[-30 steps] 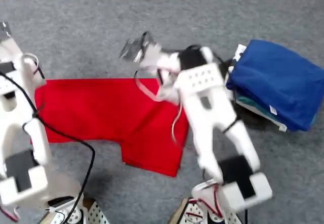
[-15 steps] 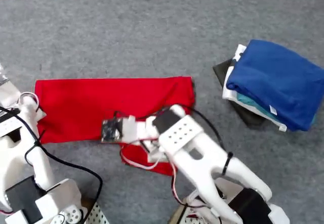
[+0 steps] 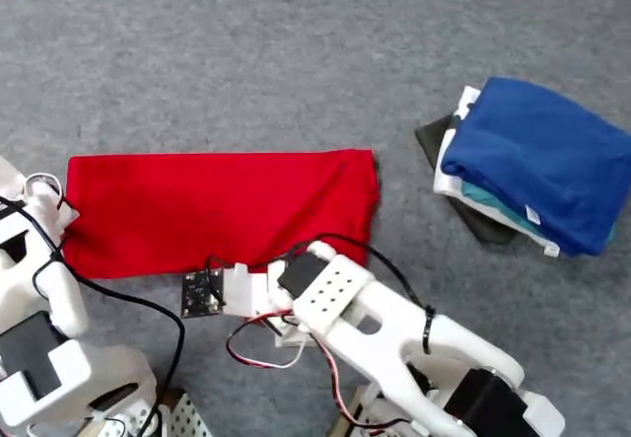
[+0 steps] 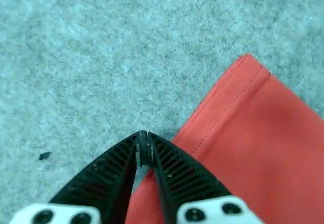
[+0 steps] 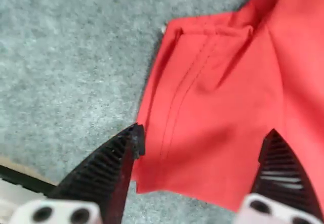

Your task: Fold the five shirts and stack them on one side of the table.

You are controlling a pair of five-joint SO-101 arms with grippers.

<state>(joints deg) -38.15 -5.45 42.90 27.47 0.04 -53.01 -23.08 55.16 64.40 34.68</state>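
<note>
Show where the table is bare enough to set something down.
Bare: the far strip of table beyond the red shirt, and the gap between the shirt and the folded stack. Crowded: the near edge, where the left arm and right arm meet the shirt.

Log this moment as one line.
left gripper shut, at red shirt edge | right gripper open over shirt | folded stack apart

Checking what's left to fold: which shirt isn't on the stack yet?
The red shirt, lying flat by itself; the blue shirt tops the folded pile of the others.
</note>
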